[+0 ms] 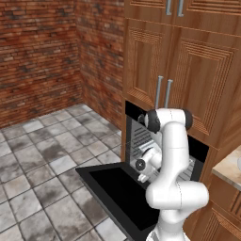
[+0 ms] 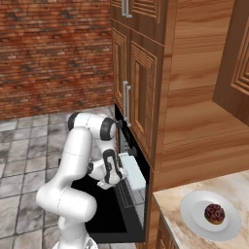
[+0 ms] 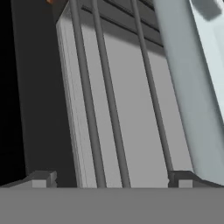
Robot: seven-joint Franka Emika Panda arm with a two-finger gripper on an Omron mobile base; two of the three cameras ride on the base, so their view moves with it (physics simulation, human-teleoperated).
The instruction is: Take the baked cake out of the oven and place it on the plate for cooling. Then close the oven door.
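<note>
The cake (image 2: 214, 213) sits in the middle of the plate (image 2: 192, 220), a small dark reddish-brown lump on the white dish. The plate rests on the pale stone counter (image 2: 170, 204) to the right of the oven, near the counter's front corner, well apart from my gripper.

The oven (image 1: 139, 136) is set into the tall wooden cabinet (image 1: 197, 70), below a pair of cabinet doors with vertical silver handles (image 1: 163, 92). The oven door (image 1: 117, 190) is folded all the way down, lying flat and black over the tiled floor (image 1: 42, 160). Inside I see the grey ribbed wall and the wire rack (image 3: 111, 109), its thin bars running lengthwise up the hand view. A pale whitish tray (image 2: 133, 170) lies on the rack inside the cavity; in the hand view its light edge runs down the right side.

My gripper (image 3: 111, 178) is at the mouth of the oven, above the lowered door, pointing into the cavity. Its fingers (image 3: 40, 178) stand spread as wide as they go, one at each lower corner of the hand view, with nothing between them but the rack bars farther in. They hold nothing.

Brick walls (image 1: 42, 52) close off the room behind the oven.
</note>
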